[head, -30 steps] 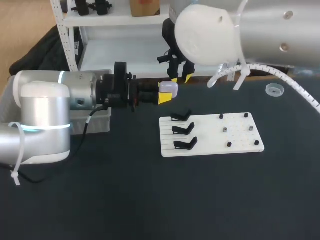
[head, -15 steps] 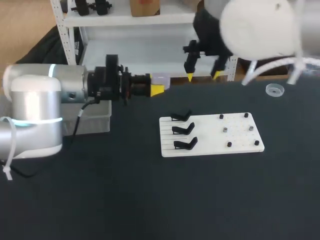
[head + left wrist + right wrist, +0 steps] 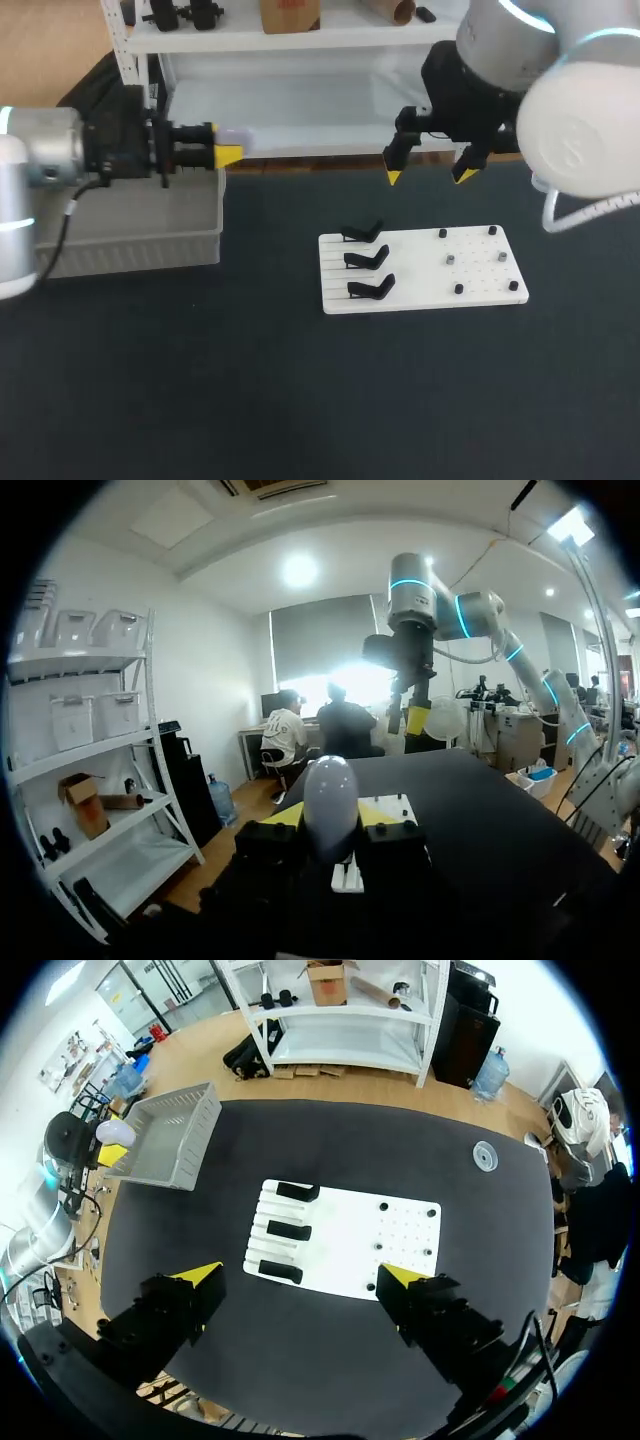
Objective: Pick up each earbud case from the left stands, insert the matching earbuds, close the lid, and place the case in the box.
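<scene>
Fingers [image 3: 284,815] of my left hand [image 3: 330,822] pinch a pale, egg-shaped plastic earbud case [image 3: 330,796] from both sides, and its rounded end pokes out past the yellow tips. Seen from overhead, that hand lies level and points toward three o'clock, up by the far rim of the open grey plastic box [image 3: 130,235]. The case looks to be just past the box's far right corner rather than over its floor, though the overhead view is soft there.

The box sits on the dark bench [image 3: 300,400] at nine o'clock from the flat white board [image 3: 480,290]. Three black angled stands [image 3: 365,260] run in a column along the board's nine o'clock side, and small dark studs [image 3: 458,289] dot its three o'clock half.

My right hand [image 3: 429,175] hangs above the bench at twelve o'clock from the board, its fingers spread wide and pointing down. From its own wrist, the board lies below, between the two yellow tips. A small clear round disc [image 3: 485,1155] rests on the bench at about two o'clock from the board.
</scene>
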